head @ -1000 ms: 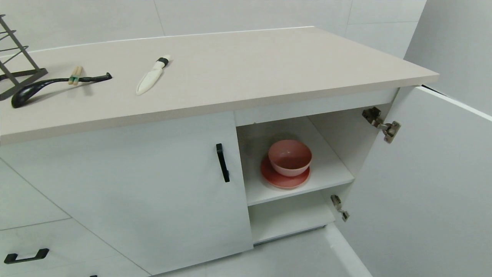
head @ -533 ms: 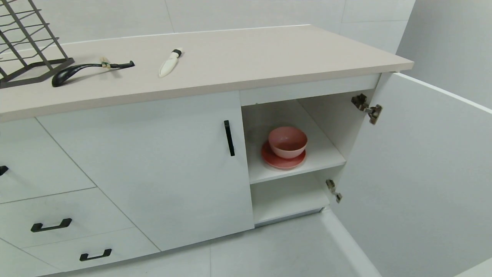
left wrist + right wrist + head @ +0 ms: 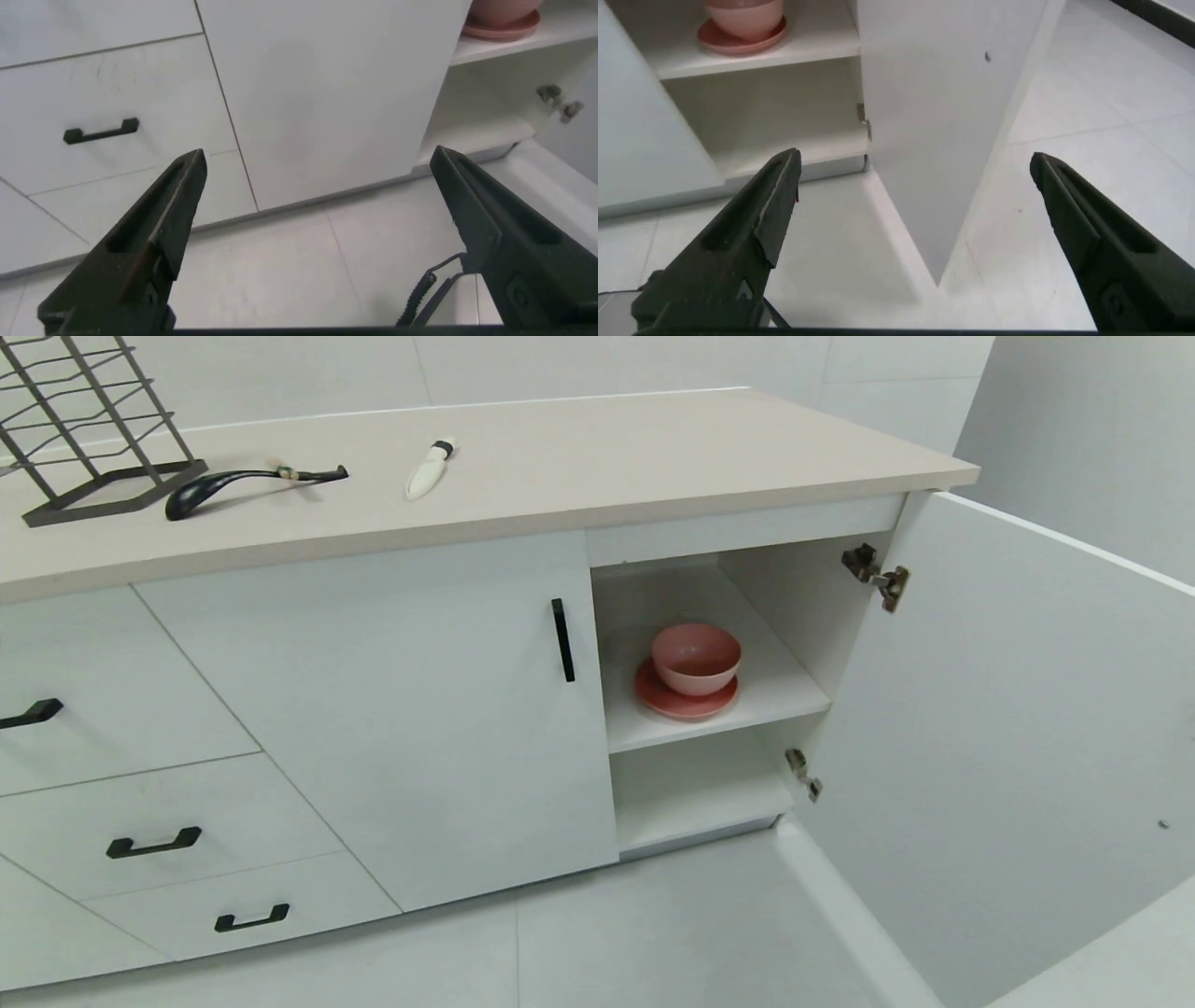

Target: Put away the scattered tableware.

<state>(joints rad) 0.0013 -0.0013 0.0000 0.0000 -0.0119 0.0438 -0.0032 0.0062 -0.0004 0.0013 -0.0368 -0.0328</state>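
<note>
Over floor [image 3: 280,261], left claw [image 3: 318,152], right claw [image 3: 914,155] agape

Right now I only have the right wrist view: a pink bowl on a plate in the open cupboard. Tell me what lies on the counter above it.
Observer: A black ladle and a white sheathed knife lie apart on the countertop, both well to the left of the open cupboard.
Operator: Report the left gripper before I send it up there.
Observer: The left gripper is open and empty, hanging low in front of the drawers.
</note>
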